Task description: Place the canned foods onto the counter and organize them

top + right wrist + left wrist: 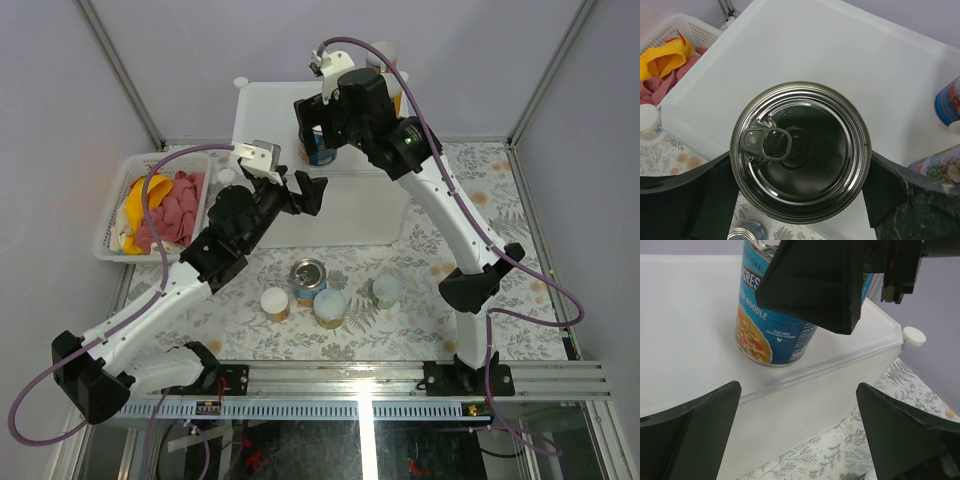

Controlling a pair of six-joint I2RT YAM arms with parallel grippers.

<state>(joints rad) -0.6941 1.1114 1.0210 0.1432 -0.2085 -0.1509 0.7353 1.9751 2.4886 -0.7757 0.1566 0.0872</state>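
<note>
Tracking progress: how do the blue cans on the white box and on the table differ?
Blue-labelled steel box can stands on the white plastic box; blue-labelled steel table can on floral tabletop. The box can is held by the right gripper; the table can stands free. Both upright.

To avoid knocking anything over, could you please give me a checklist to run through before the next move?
1. Soup can upright on the counter: ok.
2. Its base wholly on the top: ok.
3. Right gripper released: not ok, jaws against both sides of the can.
4. Left gripper jaws open and empty: ok.
5. Left gripper apart from the soup can: ok.
6. Four cans on the table upright: ok.
</note>
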